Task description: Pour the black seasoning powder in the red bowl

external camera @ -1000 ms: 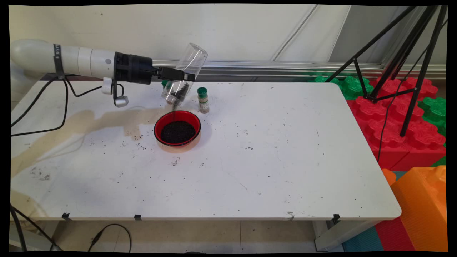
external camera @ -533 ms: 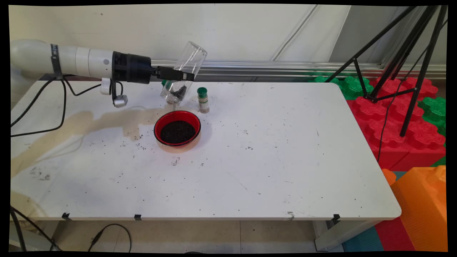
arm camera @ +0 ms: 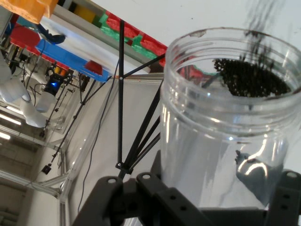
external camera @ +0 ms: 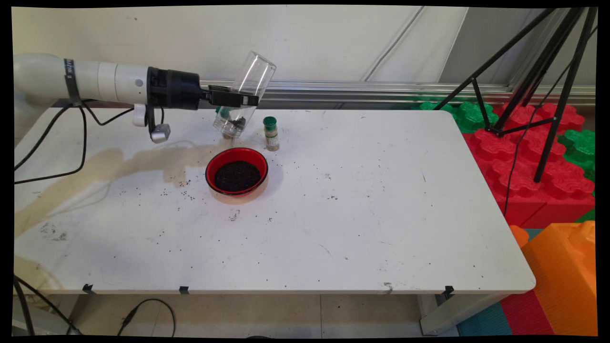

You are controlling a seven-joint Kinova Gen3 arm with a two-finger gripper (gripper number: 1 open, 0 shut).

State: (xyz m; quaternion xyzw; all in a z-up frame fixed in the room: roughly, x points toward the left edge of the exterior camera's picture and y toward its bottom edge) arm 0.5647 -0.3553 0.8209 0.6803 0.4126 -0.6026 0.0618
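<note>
Pincer (external camera: 238, 100): clamped on clear jar (external camera: 245, 95) (mouth tilted down).
Below: red bowl (external camera: 237, 171) of dark grains.
Spice bottle (external camera: 271, 134): bowl's 1 o'clock, on tabletop (external camera: 362, 205).

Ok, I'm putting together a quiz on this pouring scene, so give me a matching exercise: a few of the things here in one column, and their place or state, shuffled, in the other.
Things:
1. clear jar
2. red bowl
3. green-capped bottle
4. black tripod

Places or states:
A. stands upright on the table behind the bowl
B. held tipped, mouth down, in the gripper
C. stands off the table's right end, among the foam blocks
D. sits on the table, filled with dark grains

Pairs: 1-B, 2-D, 3-A, 4-C
</note>
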